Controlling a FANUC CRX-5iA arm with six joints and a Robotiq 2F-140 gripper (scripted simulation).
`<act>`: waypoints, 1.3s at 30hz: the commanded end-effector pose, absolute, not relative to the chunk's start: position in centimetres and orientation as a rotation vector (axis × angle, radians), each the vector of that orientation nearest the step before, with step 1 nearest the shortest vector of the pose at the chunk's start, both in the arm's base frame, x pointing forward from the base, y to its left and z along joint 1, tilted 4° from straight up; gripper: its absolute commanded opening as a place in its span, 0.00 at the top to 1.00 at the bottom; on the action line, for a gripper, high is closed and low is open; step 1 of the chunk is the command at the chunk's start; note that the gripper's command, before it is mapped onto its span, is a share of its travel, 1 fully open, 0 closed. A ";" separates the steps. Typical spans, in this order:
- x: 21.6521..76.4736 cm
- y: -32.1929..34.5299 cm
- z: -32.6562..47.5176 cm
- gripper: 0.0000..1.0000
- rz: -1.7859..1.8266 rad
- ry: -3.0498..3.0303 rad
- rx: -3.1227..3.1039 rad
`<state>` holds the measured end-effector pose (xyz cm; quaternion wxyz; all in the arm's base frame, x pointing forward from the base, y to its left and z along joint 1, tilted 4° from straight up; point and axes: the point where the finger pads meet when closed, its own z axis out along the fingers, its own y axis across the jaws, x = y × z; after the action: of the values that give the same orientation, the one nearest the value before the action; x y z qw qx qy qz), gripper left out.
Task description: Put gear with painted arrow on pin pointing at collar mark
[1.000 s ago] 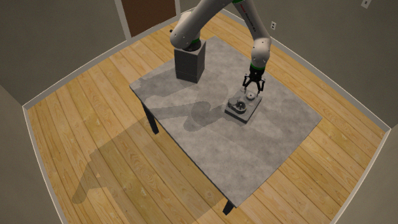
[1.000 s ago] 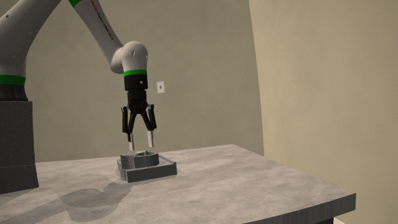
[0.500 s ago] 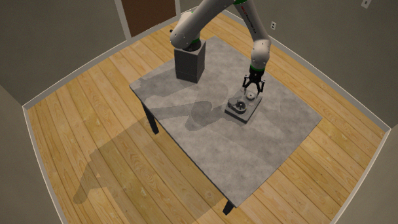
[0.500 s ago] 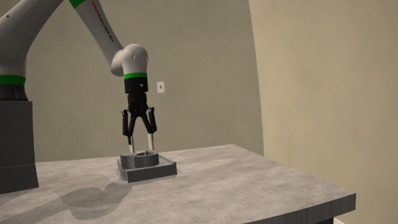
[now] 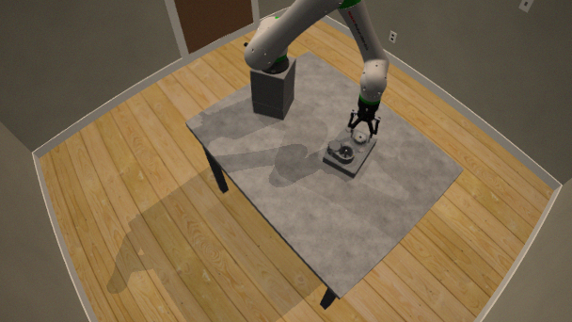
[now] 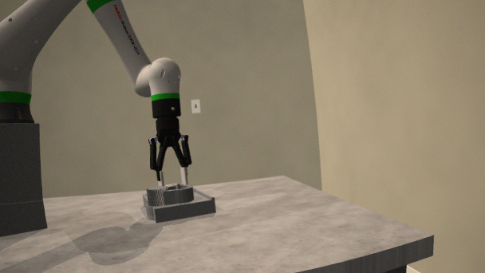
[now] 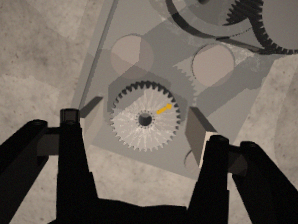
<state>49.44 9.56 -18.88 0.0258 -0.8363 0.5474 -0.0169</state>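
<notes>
Pincer (image 5: 364, 133) (image 6: 172, 183) (image 7: 145, 115) hangs w/ fingers apart either side of the arrow gear (image 5: 360, 136) (image 7: 145, 135), prob. for a centred grip (nothing clamped yet, AFAICT).

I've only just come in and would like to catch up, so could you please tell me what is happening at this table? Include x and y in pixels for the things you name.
A robot arm's gripper (image 5: 366, 134) (image 6: 172, 183) (image 7: 145, 115) hangs over the timing case (image 5: 340, 168) (image 6: 185, 210) (image 7: 107, 137), fingers apart on either side of the loose gear (image 5: 360, 136) (image 7: 132, 131) with the painted arrow. Neither finger touches the gear, so nothing is held. The gear is not on the pin (image 5: 346, 151) (image 6: 178, 186), which stands inside the collar.
</notes>
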 end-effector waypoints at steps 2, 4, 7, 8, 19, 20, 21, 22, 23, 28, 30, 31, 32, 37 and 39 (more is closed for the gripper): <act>49.5 9.6 -19.3 0.47 -0.053 1.692 -2.585; 49.5 9.6 -19.4 0.47 -0.053 1.692 -2.585; 49.5 9.6 -19.5 0.47 -0.053 1.692 -2.585; 49.5 9.6 -19.5 0.47 -0.053 1.692 -2.585; 49.5 9.6 -19.8 0.47 -0.053 1.692 -2.585; 49.5 9.6 -19.8 0.47 -0.053 1.692 -2.585; 49.5 9.6 -19.8 0.47 -0.053 1.692 -2.585; 49.5 9.6 -19.8 0.47 -0.053 1.692 -2.585; 49.5 9.6 -19.8 0.47 -0.053 1.692 -2.585; 49.5 9.6 -19.8 0.47 -0.053 1.692 -2.585; 49.5 9.6 -19.8 0.47 -0.053 1.692 -2.585; 49.5 9.6 -19.8 0.47 -0.053 1.692 -2.585; 49.5 9.6 -19.8 0.47 -0.053 1.692 -2.585; 49.5 9.6 -19.8 0.47 -0.053 1.692 -2.585; 49.5 9.6 -19.8 0.47 -0.053 1.692 -2.585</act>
<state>49.50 9.59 -19.81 0.0258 -0.8363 0.5474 -0.0169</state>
